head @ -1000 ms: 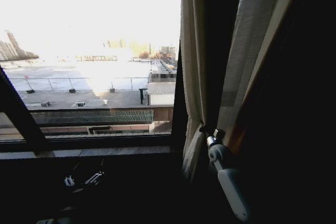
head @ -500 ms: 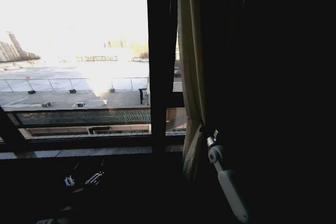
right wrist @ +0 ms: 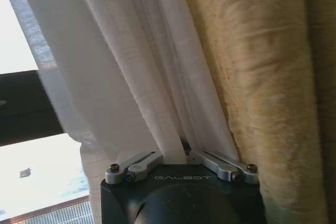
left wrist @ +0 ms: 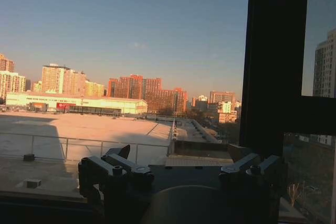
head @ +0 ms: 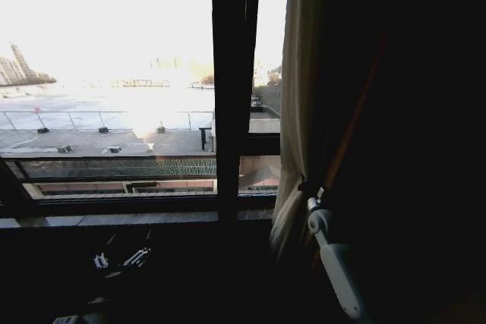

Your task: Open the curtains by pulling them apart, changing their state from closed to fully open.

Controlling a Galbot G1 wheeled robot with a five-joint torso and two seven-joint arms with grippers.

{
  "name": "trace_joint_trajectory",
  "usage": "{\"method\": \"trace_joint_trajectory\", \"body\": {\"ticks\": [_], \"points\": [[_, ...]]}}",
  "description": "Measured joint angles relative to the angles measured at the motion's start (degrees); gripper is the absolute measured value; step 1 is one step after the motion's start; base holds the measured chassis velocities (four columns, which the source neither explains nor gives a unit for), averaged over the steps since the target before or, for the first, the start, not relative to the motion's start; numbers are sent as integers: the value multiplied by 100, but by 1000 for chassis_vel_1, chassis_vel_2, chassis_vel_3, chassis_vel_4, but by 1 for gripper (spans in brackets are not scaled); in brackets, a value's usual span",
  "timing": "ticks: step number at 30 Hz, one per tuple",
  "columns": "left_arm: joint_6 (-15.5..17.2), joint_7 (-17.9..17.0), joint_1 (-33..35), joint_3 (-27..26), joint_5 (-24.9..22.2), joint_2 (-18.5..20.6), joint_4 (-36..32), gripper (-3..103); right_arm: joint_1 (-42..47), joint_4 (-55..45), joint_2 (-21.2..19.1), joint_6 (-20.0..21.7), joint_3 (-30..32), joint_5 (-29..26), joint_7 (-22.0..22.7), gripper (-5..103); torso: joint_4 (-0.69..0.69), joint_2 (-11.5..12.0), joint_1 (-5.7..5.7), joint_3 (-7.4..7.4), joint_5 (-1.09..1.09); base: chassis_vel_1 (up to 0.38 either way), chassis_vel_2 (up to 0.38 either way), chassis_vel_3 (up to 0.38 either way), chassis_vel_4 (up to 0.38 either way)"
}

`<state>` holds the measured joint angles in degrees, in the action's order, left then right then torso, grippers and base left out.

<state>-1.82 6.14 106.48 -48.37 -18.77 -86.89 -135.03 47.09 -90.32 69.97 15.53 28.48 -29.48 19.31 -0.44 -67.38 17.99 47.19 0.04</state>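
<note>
One of the curtains [head: 298,104], a sheer white pleated panel, hangs bunched right of the window's middle. My right gripper [head: 310,189] is shut on its pleats at sill height, with the white forearm [head: 338,275] below it. In the right wrist view the sheer curtain fabric [right wrist: 131,77] runs down between the closed fingers [right wrist: 137,165] of the right gripper [right wrist: 184,155]. My left gripper [head: 121,258] sits low in the dark under the sill. In the left wrist view the left gripper [left wrist: 184,177] is open and holds nothing.
A dark vertical window frame bar [head: 231,89] stands just left of the gathered curtain. A thick yellowish drape [right wrist: 262,77] hangs right beside the sheer fabric. The dark sill [head: 129,218] runs along the window's lower edge, with a rooftop outside.
The head view has not shifted sideways. The gathered curtain and my right gripper have moved a little to the right, uncovering the dark frame bar and a strip of glass. The left gripper has stayed put.
</note>
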Motion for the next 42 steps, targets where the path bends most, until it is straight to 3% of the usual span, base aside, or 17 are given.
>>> {"method": "trace_joint_trajectory", "body": {"ticks": [8,13,16,21,24,26,30,33,38,40,42], "points": [[2,6,-13,62,17,-31,7,100,-231,368,-70,3,370,-236,830,0,1,0,0,0,-5,0,0,0,0],[5,8,-15,62,18,-29,6,100,-329,486,-70,-67,469,-238,1064,0,1,0,0,0,-3,0,0,0,0],[6,9,-16,62,18,-28,5,100,-314,453,-75,-76,473,-236,1075,0,1,0,0,0,-1,0,0,0,0],[7,10,-14,60,12,-25,-1,100,128,-198,-155,180,382,-292,650,3,-2,0,0,0,-2,0,0,0,0],[7,10,-18,45,-6,-14,-13,100,621,-941,-196,339,168,-305,313,19,0,0,0,0,-3,0,0,0,0],[7,10,-19,45,-8,-14,-13,100,684,-1030,-202,365,131,-310,283,19,0,0,0,0,-4,0,0,0,0],[44,10,-76,39,-34,-16,-16,100,1460,-1965,-236,579,-176,-311,-1,41,1,0,0,0,-3,0,0,0,0],[116,10,-128,23,-64,-19,-21,100,1744,-2265,-223,632,-239,-256,-12,46,1,0,0,0,-4,0,0,0,0],[260,5,-225,9,-112,8,-36,100,2398,-2901,-143,600,-343,271,-154,68,0,-1,0,-1,-3,0,0,0,0],[286,5,-238,22,-117,29,-37,100,2660,-3113,-94,503,-348,766,-358,79,0,-1,0,-1,-4,0,0,0,0],[289,5,-238,26,-117,35,-37,100,2709,-3132,-79,455,-360,877,-374,79,0,0,0,-1,-4,0,0,0,0]]}}
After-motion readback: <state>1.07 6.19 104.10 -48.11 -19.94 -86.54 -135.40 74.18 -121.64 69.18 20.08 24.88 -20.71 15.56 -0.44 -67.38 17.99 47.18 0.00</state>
